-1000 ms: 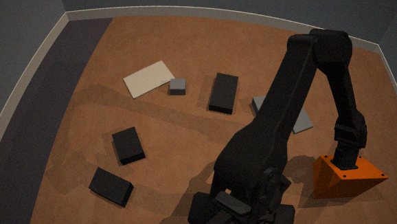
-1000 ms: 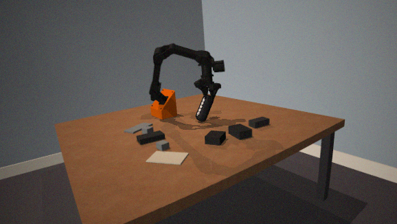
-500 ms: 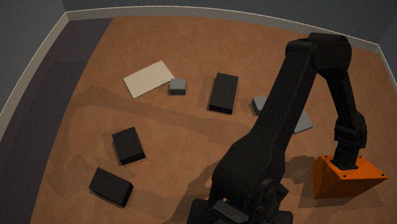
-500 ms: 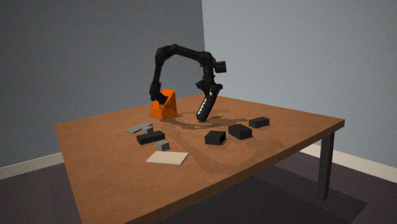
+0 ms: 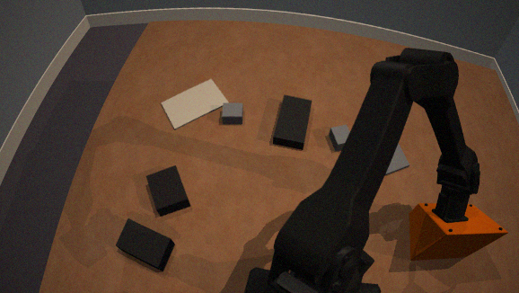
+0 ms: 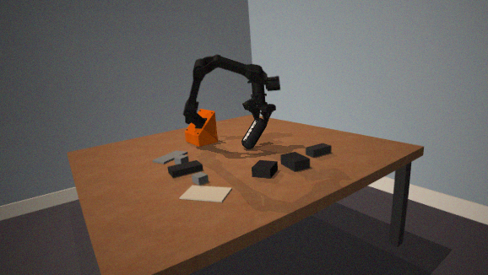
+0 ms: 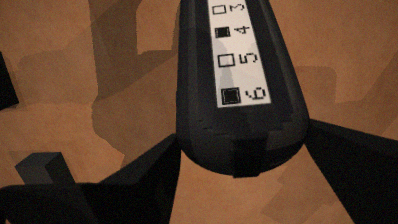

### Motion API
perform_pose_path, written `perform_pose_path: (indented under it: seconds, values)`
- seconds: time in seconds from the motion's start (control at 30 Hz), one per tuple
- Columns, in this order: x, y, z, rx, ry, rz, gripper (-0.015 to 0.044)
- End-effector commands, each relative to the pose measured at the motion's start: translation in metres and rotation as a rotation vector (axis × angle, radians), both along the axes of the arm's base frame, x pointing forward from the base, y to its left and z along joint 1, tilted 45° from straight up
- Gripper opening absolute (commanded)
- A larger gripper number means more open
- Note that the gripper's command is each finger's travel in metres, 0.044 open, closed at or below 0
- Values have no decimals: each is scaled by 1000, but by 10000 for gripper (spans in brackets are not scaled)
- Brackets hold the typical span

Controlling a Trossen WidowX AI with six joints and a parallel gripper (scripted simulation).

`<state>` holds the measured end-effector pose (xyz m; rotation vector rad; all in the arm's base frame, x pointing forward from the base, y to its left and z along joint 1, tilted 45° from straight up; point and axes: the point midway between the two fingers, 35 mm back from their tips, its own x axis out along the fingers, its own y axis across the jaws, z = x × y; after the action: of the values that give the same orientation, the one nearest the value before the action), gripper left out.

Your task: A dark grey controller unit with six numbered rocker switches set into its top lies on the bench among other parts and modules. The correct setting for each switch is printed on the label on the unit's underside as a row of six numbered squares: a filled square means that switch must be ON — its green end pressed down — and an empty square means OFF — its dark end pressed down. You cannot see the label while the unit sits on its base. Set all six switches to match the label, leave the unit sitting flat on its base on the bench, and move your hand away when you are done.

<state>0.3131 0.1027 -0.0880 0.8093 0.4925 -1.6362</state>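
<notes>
The dark grey controller unit hangs tilted from my gripper, which is shut on its upper end. Its lower end is close to the bench; I cannot tell whether it touches. In the wrist view its underside faces the camera with the white label. Square 3 is empty, 4 filled, 5 empty, 6 filled; squares 1 and 2 are out of the frame. The switches are hidden. In the top view the arm covers the unit and the gripper.
The orange arm base stands near the unit. Three dark boxes lie nearby. A long dark block, two grey cubes, a grey plate and a cream sheet lie farther off.
</notes>
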Motion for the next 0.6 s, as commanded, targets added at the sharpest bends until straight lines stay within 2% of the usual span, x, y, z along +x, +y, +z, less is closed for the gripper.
perform_pose_path:
  seconds: [0.0,0.57]
  values:
    - [-2,-4,-5,-12,11,-9,338]
    - [0,-4,-19,-11,11,-9,338]
